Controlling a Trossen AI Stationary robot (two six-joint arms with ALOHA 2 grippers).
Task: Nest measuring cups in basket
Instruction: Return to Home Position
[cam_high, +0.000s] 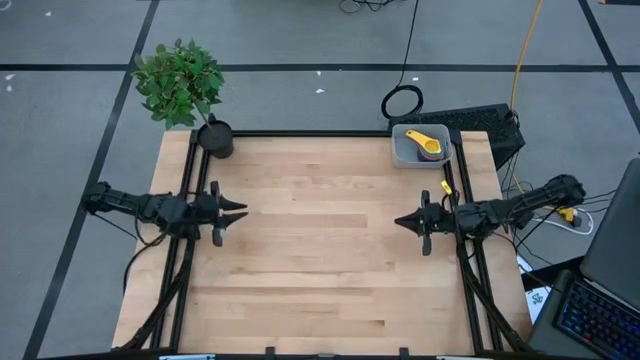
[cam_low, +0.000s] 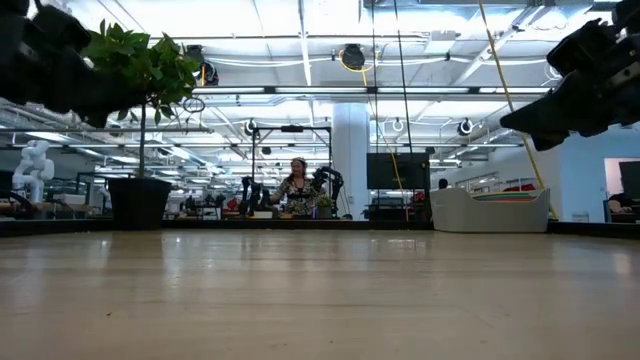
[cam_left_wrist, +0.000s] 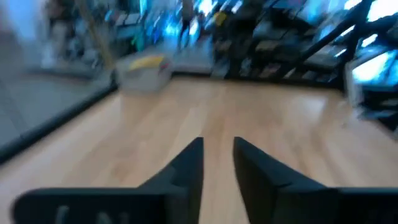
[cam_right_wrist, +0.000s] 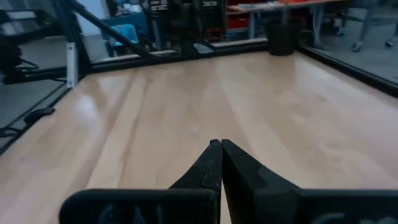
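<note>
Basket: the grey basket (cam_high: 403, 152) sits in the table's far right corner, just inside the frame.
Cups: the cups (cam_high: 428, 143) lie nested as 1 stack inside the basket. A yellow one is on top and orange and blue rims show under it. I cannot tell how many there are.
Left gripper: the left gripper (cam_high: 238, 212) hangs above the table's left side, pointing toward the middle and well apart from the basket. Its wrist view shows a narrow gap between the 2 fingers, with nothing in it.
Right gripper: the right gripper (cam_high: 400, 222) hangs above the right side, facing the left one. It is nearer the front edge than the basket and is not touching it. Its jaws are pressed together and hold nothing.
Table: the wooden table (cam_high: 310, 270) shows bare planks between the 2 grippers.
Pot: a black pot (cam_high: 215, 138) with a green plant (cam_high: 180, 82) stands at the far left corner.
Room: a person (cam_low: 297, 190) is far behind the table.
</note>
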